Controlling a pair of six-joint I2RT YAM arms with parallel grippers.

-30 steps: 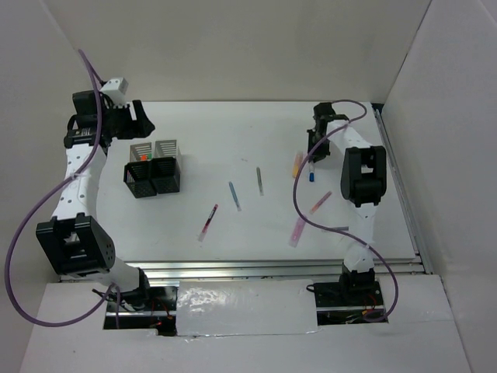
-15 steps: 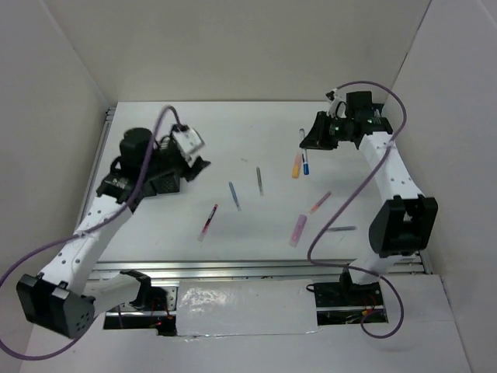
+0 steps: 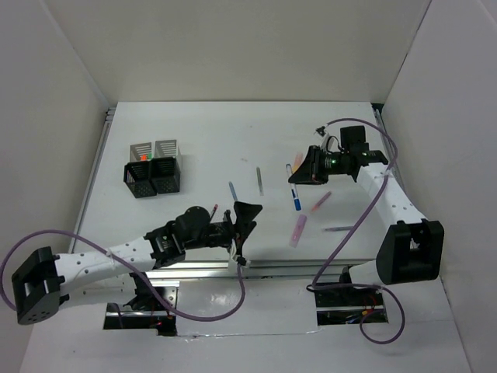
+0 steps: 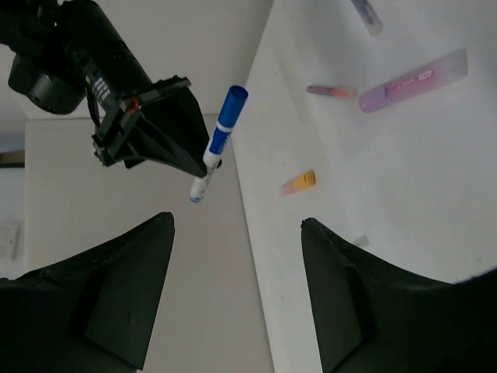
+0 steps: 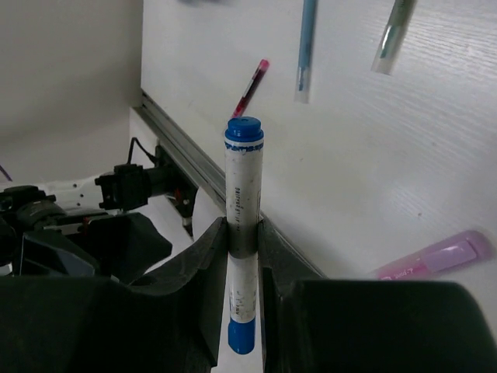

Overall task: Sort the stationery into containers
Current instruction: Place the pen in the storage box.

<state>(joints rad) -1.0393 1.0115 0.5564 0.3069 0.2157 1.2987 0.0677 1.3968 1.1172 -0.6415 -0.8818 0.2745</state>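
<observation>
My right gripper [image 3: 300,177] is shut on a white blue-capped pen [image 3: 294,189], held in the air over the right half of the table; in the right wrist view the pen [image 5: 243,194] stands upright between the fingers [image 5: 210,264]. My left gripper [image 3: 245,230] is open and empty, high over the near middle of the table, its jaws wide apart in the left wrist view [image 4: 237,224]. The mesh containers [image 3: 153,168] stand at the far left, something orange in one grey cup. A blue pen [image 3: 233,191], grey pen [image 3: 259,180], pink highlighter [image 3: 297,231] and pink-orange pen [image 3: 320,202] lie loose.
A red pen [image 5: 250,87] lies near the left gripper, mostly hidden from above. Another grey pen [image 3: 339,228] lies near the right arm. An orange highlighter [image 4: 299,183] shows in the left wrist view. A metal rail [image 3: 311,266] runs along the near edge; white walls enclose the table.
The left arm swung away from the containers, down to the near middle of the table. The right gripper carried the blue-capped pen from the far right toward the table's centre.
</observation>
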